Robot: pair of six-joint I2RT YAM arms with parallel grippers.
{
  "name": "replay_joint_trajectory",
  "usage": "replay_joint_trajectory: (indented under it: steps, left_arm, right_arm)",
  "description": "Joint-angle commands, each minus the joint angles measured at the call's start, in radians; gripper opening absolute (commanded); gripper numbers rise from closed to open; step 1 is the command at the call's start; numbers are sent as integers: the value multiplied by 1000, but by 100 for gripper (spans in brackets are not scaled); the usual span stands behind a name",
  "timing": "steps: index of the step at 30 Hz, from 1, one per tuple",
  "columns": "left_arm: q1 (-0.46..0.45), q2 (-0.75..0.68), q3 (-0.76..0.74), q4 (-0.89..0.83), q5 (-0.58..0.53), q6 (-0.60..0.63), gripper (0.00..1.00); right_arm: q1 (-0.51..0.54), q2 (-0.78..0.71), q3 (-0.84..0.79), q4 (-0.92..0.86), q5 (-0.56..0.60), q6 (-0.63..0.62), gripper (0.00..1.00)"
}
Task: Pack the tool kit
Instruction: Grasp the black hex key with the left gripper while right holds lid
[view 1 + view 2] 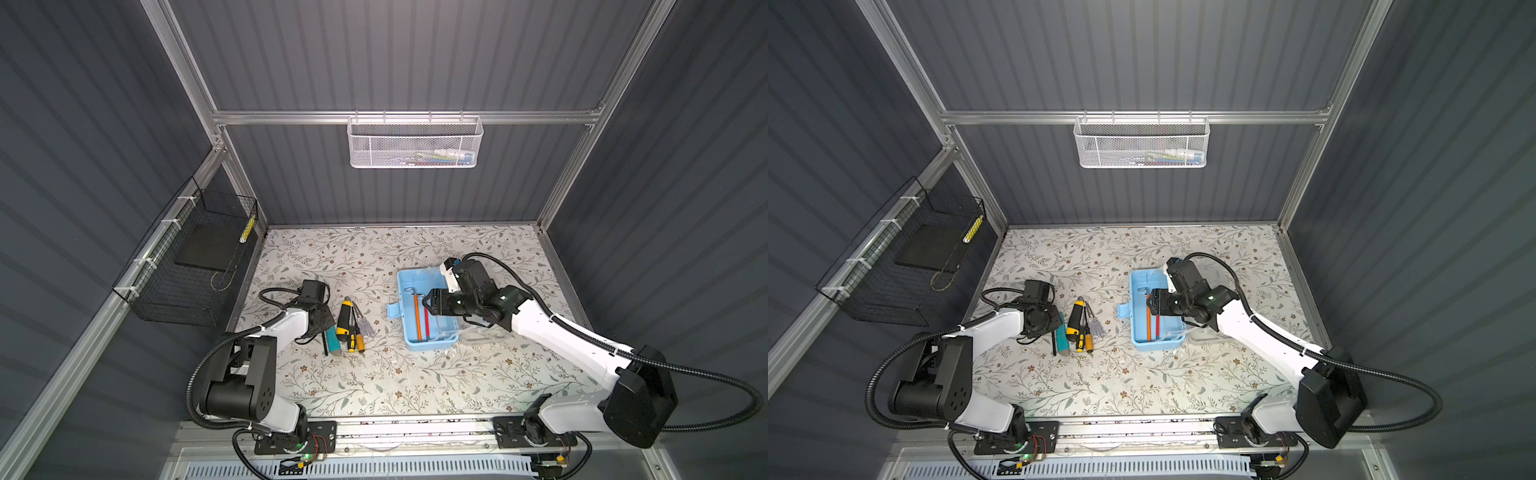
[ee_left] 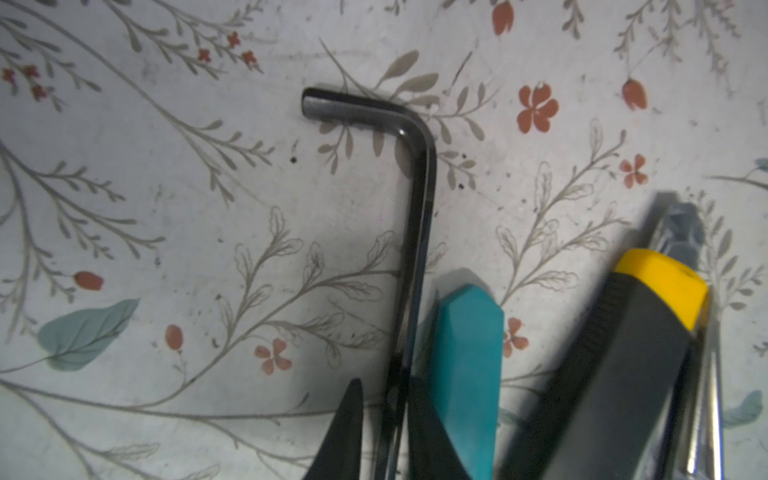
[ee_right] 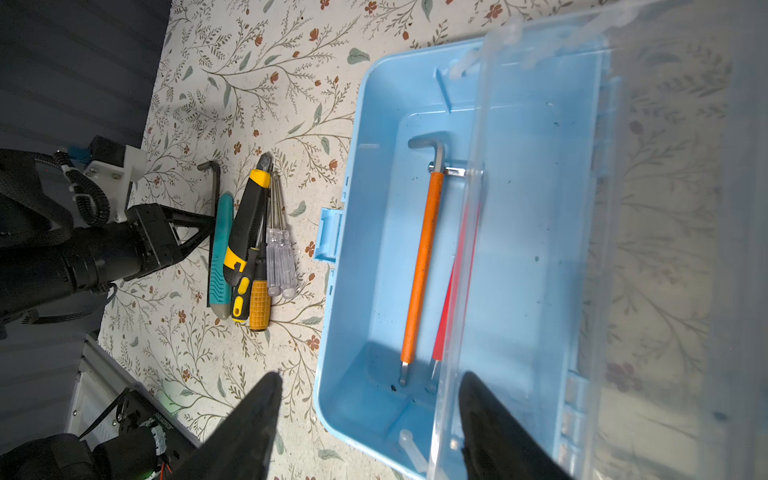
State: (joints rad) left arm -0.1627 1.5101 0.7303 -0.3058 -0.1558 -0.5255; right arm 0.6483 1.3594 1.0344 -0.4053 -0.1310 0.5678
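The light-blue box (image 1: 402, 307) (image 3: 357, 249) lies open right of centre, with an orange-sleeved hex key (image 1: 417, 311) (image 3: 422, 257) and a red one inside. Its clear lid (image 3: 623, 249) stands open along the box's right side. My right gripper (image 1: 425, 302) (image 3: 370, 376) hovers open over the box, fingers straddling the lid's edge; contact is unclear. Left of centre, my left gripper (image 1: 320, 324) (image 2: 384, 380) is low over a black hex key (image 2: 419, 199) (image 1: 325, 343). Its fingers closely flank the shaft, with a sliver of table showing on one side.
Beside the black key lie a teal tool (image 2: 465, 365), a yellow-black utility knife (image 1: 344, 320) (image 2: 623, 374), yellow-black and orange screwdrivers (image 1: 356, 340) and clear-handled ones (image 1: 365, 326). A black wire basket (image 1: 187, 270) hangs on the left wall and a white mesh basket (image 1: 415, 143) at the back.
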Motion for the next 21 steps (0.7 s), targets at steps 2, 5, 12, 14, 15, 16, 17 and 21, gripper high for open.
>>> replay_joint_trajectory:
  steps: [2, 5, 12, 14, 15, 16, 17, 21]
  left_arm:
    - [5, 24, 15, -28, -5, 33, 21]
    - [5, 22, 21, -37, -17, 44, 19]
    - [5, 54, 25, -31, -1, 54, 11]
    - [5, 58, 24, -29, 1, 54, 8]
    - [5, 58, 22, -27, 1, 54, 4]
    - [4, 57, 21, -27, 2, 54, 2]
    - [3, 55, 23, -28, 4, 54, 0]
    - [3, 40, 33, -41, 9, 61, 0]
  right_arm:
    - [-3, 10, -8, 11, -12, 7, 68]
    - [-4, 9, -10, 12, -12, 9, 68]
    - [-4, 14, -11, 11, -19, 15, 68]
    - [-4, 12, -13, 11, -20, 18, 68]
    - [-4, 11, -14, 12, -19, 18, 68]
    - [-3, 11, -16, 11, -20, 18, 68]
    - [-4, 11, -18, 11, -19, 20, 68]
    - [-3, 12, -22, 44, -28, 24, 68]
